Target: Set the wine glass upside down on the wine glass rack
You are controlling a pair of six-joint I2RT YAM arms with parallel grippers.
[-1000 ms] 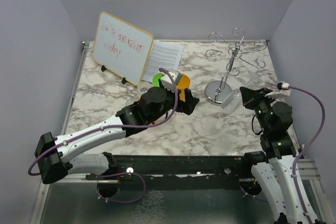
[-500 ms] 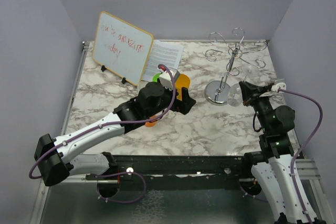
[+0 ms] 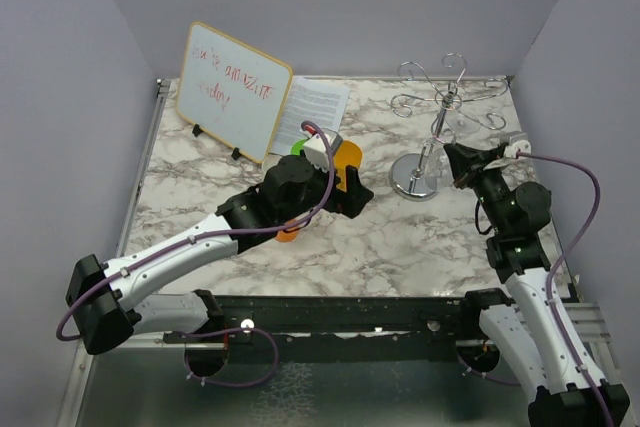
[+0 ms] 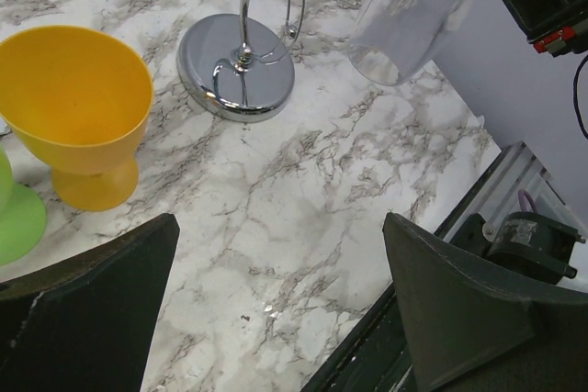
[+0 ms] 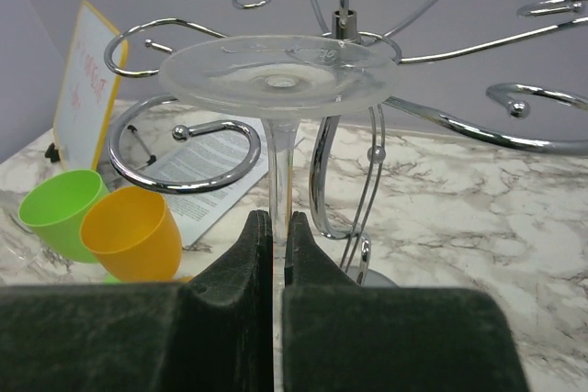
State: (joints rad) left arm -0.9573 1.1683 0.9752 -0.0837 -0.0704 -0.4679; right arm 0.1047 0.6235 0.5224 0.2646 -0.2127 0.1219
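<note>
Rightward of the shiny chrome wine glass rack (image 3: pixel 415 177), the right arm has reached forward and lifted over the last second. This carries the clear, thin-stemmed wine glass (image 5: pixel 278 73) from low beside the rack's disc base up toward its pole. The left arm drew back a little from the base and then stopped.

The right gripper (image 5: pixel 274 227) is clamped on the glass's stem. The glass is already inverted, with its flat foot on top, about level with the rack's curled wire arms and on their near side. The left wrist view shows the bowl hanging mouth-down above and to the right of the disc base. I cannot tell whether the foot touches any wire.

The glass is probably light, stiff, smooth enough to slip, and brittle at the stem. A grip low on the stem near the bowl, as it is held now, seems best, since it leaves the foot free to slide into a wire slot. Squeezing hard or knocking the chrome could crack it.

The right arm rises from its base with the wrist raised and the fingers aimed at the pole. The left gripper (image 4: pixel 277 227) hovers left of the rack base with its fingers spread, holding nothing.
</note>
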